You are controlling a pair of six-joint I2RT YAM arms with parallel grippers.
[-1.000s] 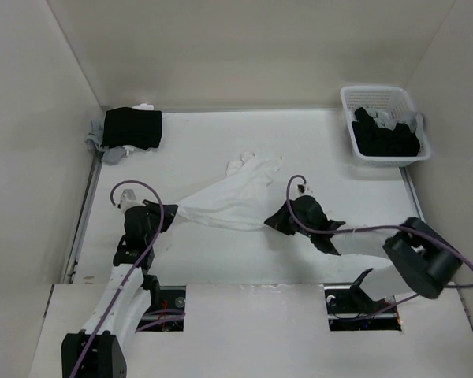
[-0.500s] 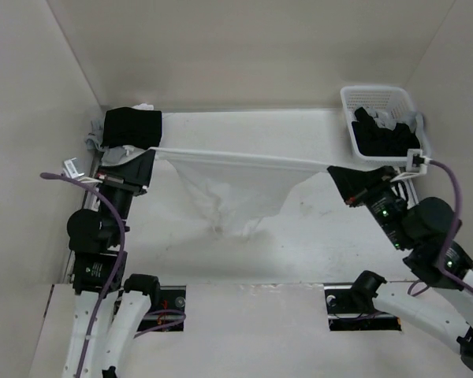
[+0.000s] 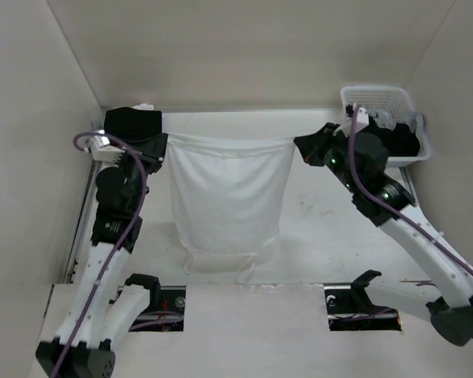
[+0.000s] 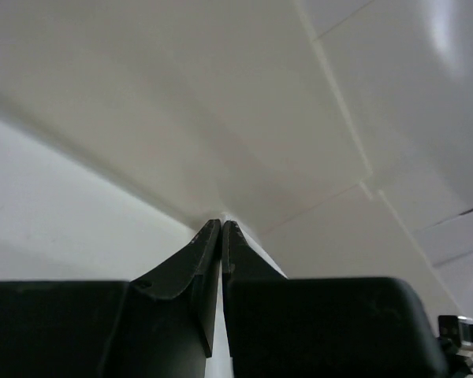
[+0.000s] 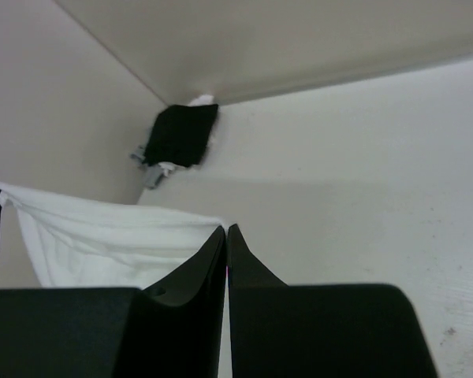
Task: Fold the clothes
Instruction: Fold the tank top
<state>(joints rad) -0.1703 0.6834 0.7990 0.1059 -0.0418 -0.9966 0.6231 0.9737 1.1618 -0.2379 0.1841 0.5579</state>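
Clothes (image 3: 227,197) now lifted flat, left end effector (image 3: 161,141) and right end effector (image 3: 299,144) pinching corners

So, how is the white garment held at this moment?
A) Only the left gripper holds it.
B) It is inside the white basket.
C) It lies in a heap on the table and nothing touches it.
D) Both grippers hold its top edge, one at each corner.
D: the white garment is spread wide between the left gripper and the right gripper, each shut on one top corner.
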